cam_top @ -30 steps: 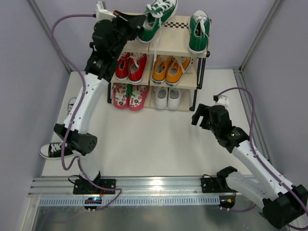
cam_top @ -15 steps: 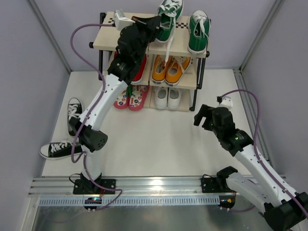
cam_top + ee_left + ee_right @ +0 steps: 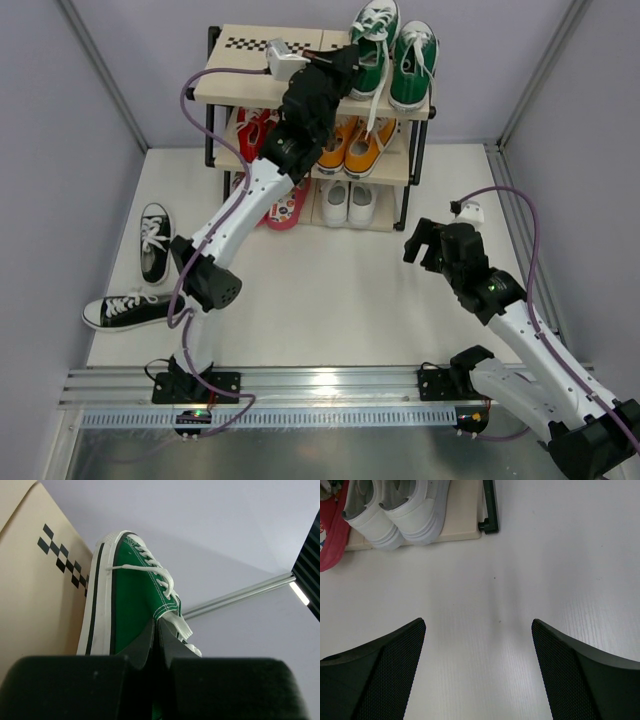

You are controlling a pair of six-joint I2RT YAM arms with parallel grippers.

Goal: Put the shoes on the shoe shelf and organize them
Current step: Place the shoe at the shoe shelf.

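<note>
Our left arm [image 3: 245, 205] climbs from its base at the lower left of the top view, bends at the elbow left of centre, and stretches diagonally to the upper middle of the frame. There the left gripper [image 3: 351, 60] points away from us, its fingers pressed tight together on the green sneaker [image 3: 129, 597]. Our right arm [image 3: 520, 320] sits low at the lower right, forearm angled toward centre. The right gripper [image 3: 478, 625] hovers tilted, more sideways than down, with its jaws spread wide.
</note>
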